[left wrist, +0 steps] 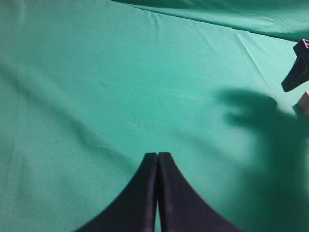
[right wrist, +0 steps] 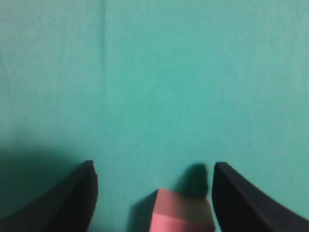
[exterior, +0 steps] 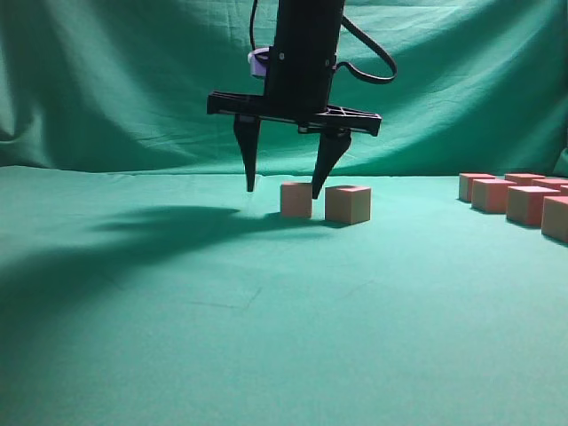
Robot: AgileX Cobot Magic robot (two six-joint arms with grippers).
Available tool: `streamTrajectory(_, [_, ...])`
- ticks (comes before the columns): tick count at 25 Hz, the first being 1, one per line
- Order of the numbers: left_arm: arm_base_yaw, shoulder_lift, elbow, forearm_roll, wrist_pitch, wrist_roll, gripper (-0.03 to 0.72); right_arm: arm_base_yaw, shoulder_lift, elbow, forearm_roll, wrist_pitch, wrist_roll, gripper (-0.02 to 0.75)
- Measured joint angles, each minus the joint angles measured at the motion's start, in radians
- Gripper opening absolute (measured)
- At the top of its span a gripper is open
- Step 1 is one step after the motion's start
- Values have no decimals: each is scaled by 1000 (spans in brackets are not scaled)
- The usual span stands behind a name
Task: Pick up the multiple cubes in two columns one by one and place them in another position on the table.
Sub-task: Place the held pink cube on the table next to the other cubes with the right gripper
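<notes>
Two pink-topped tan cubes stand side by side mid-table, the left cube [exterior: 296, 201] and the right cube [exterior: 348, 205]. My right gripper [exterior: 284, 192] hangs open over them, with its tips at about cube-top height. In the right wrist view the right gripper [right wrist: 154, 165] is open, and one pink cube [right wrist: 183, 212] lies between the fingers, close to the right finger and not gripped. My left gripper [left wrist: 158, 154] is shut and empty over bare cloth. It is out of the exterior view.
Several more cubes stand in two columns at the far right [exterior: 530, 204]. Green cloth covers the table [exterior: 222, 337] and the backdrop. The left wrist view shows a right gripper finger [left wrist: 295, 72] and a cube corner [left wrist: 304, 102] at its right edge.
</notes>
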Motion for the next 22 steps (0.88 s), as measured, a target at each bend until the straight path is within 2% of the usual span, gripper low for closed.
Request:
streamTrajectory(6, [0, 0, 0, 0, 0, 0, 0, 0, 8, -90, -79, -27, -72, 462])
streamTrajectory(12, [0, 0, 0, 0, 0, 0, 0, 0, 8, -347, -134, 161, -152, 462])
streamTrajectory(14, [0, 0, 0, 0, 0, 0, 0, 0, 5, -420, -150, 182, -188, 462])
streamTrajectory(19, [0, 0, 0, 0, 0, 0, 0, 0, -80, -443, -146, 202, -242, 462])
streamTrajectory(22, [0, 0, 0, 0, 0, 0, 0, 0, -185, -394, -137, 204, -261, 462])
